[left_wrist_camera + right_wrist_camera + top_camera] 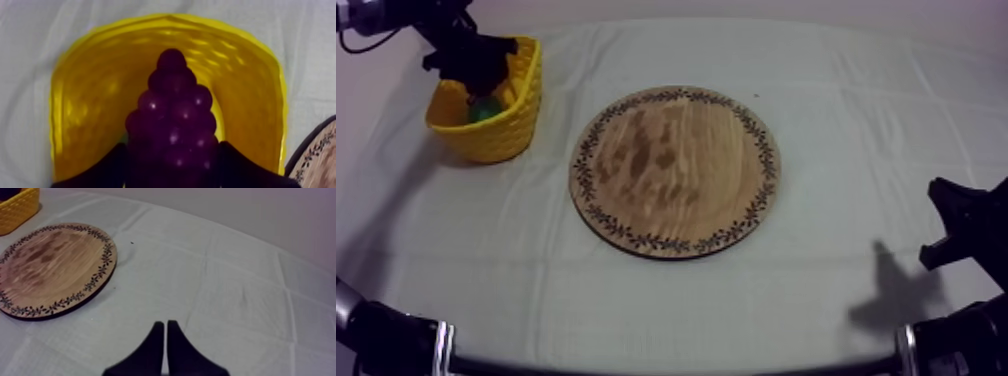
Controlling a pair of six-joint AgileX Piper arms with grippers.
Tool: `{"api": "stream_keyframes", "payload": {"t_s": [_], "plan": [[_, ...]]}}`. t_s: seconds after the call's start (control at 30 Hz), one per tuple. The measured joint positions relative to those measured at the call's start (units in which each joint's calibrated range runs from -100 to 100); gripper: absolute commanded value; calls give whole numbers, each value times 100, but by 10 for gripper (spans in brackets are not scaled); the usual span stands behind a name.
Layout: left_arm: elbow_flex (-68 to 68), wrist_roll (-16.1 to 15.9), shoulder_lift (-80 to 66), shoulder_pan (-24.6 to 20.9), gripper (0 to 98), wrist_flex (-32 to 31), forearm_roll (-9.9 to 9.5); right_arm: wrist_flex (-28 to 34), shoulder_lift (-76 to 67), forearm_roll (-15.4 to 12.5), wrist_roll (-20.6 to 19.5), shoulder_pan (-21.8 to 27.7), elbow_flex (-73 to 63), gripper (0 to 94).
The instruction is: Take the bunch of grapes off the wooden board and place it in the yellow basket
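Grapes (172, 120) sat between the left gripper's (172, 152) opening jaws over the basket (100, 75), board (676, 170) bare, so pickup and carry looked done, the release under way; right gripper (166, 325) rested aside, fingers pressed together.

The bunch of grapes (175, 117) is dark purple, with small pale shine spots. The yellow basket (504, 135) has a woven pattern on its outer wall. The round wooden board (676, 170) is light brown with darker stains, and its rim carries a dark ring of small leaves. The cloth (846, 130) is grey-white. My right gripper (165, 322) is black.
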Motion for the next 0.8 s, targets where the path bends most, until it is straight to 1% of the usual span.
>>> {"api": "stream_keyframes", "payload": {"t_s": [0.07, 0.17, 0.27, 0.37, 0.43, 0.6, 0.67, 0.73, 0.8], "plan": [[-35, 33, -14, 8, 863, 77, 0, 0, 0, 0, 0, 0, 0, 4], [-45, 91, -90, 45, 922, 182, 0, 0, 0, 0, 0, 0, 0, 4], [-2, 130, -163, 73, 937, 221, -5, 0, 0, 0, 0, 0, 0, 4], [53, 166, -279, 95, 886, 163, -5, 0, 0, 0, 0, 0, 0, 4], [90, 195, -380, 97, 794, 98, -16, 0, 0, 0, 0, 0, 0, 4], [172, 237, -708, 32, 500, -223, -21, 0, 0, 0, 0, 0, 0, 4], [236, 250, -908, -20, 380, -405, -21, 0, 0, 0, 0, 0, 0, 4], [319, 257, -1139, -80, 236, -645, -21, 0, 0, 0, 0, 0, 0, 4], [446, 239, -1376, -131, 144, -879, -21, 0, 0, 0, 0, 0, 0, 4]]}}
